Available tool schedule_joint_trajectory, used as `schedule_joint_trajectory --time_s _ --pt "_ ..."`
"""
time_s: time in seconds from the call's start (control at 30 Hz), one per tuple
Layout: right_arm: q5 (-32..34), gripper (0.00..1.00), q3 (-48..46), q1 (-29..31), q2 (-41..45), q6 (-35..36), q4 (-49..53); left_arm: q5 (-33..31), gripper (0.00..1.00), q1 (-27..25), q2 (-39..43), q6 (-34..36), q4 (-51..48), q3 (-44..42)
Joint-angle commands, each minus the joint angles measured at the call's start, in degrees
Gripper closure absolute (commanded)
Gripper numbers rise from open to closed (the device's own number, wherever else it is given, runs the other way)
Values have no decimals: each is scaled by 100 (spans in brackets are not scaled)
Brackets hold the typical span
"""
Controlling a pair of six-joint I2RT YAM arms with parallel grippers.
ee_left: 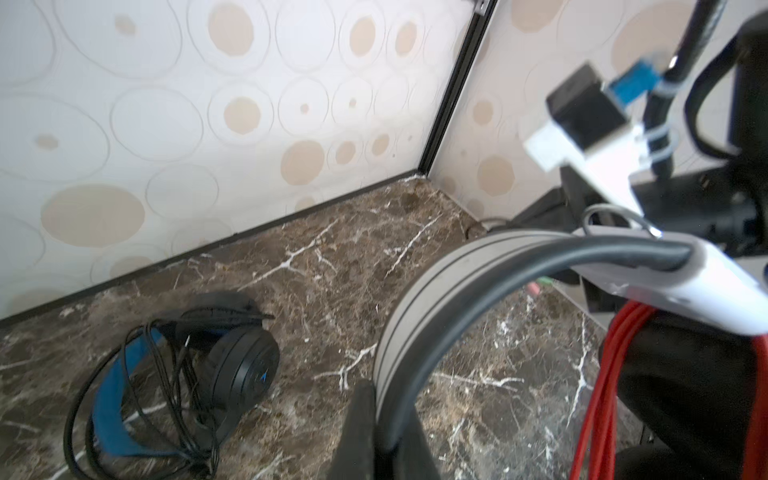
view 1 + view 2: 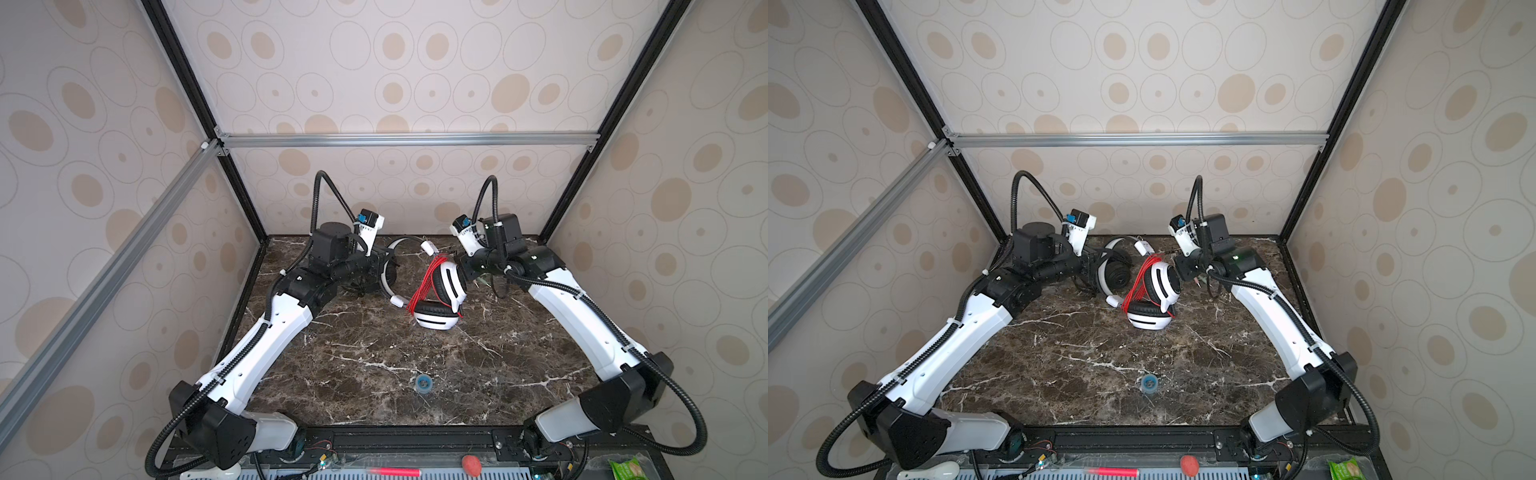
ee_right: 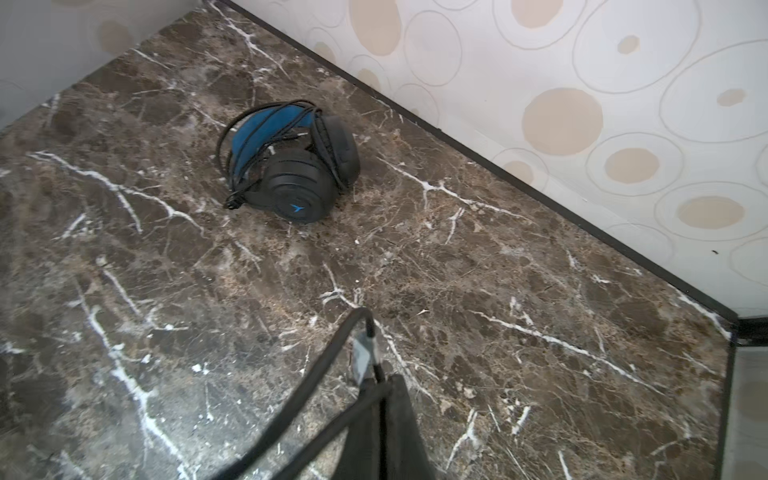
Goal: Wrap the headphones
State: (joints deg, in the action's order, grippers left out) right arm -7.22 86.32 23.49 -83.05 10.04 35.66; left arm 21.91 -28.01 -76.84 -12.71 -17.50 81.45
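Jaws on the left arm are clamped tight on the headband of the white headphones. They show at the bottom centre of the left wrist view, with the pale band and its black padding curving up out of them. Jaws on the right arm are pressed together as well. At the bottom of the right wrist view, a thin black lead with a small grey plug loops out from between them.

In both top views the white pair sits in the upper middle of the frame, between the two wrists. One cup stands just beside the right arm's jaws, though I cannot tell whether they touch. The other cup hangs in the air just below it. The red cord runs in several strands across the pair, to the left of the cups.

In a top view the black headphones lie just left of the white pair, partly hidden behind the left wrist. The right wrist view shows them flat on the counter near the back wall, blue lining up, clear of both sets of jaws.
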Motion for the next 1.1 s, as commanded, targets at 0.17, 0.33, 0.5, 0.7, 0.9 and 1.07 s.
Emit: schedule_joint_trajectory --time_s 0.17,0.33,0.5,0.7,0.9,1.07 --pt "-1359 100 -1341 -184 851 -342 -2313 613 100 65 -178 -722 540 1437" --pt "-1862 99 -1805 -253 1066 -726 -3107 711 100 146 -284 -1151 830 1754" --pt "-2163 86 -2051 -274 1149 -1050 -3557 686 100 155 -537 -1341 749 2283" --pt "-2170 60 -2278 -274 1341 -1218 -3830 646 100 181 -633 -1347 584 2481" --pt "-2152 54 -2375 -308 1482 -1231 -3763 653 100 226 -670 -1436 606 2516" --pt "-2310 49 -2370 -309 1560 -1183 -3581 644 100 260 -688 -1445 578 2541"
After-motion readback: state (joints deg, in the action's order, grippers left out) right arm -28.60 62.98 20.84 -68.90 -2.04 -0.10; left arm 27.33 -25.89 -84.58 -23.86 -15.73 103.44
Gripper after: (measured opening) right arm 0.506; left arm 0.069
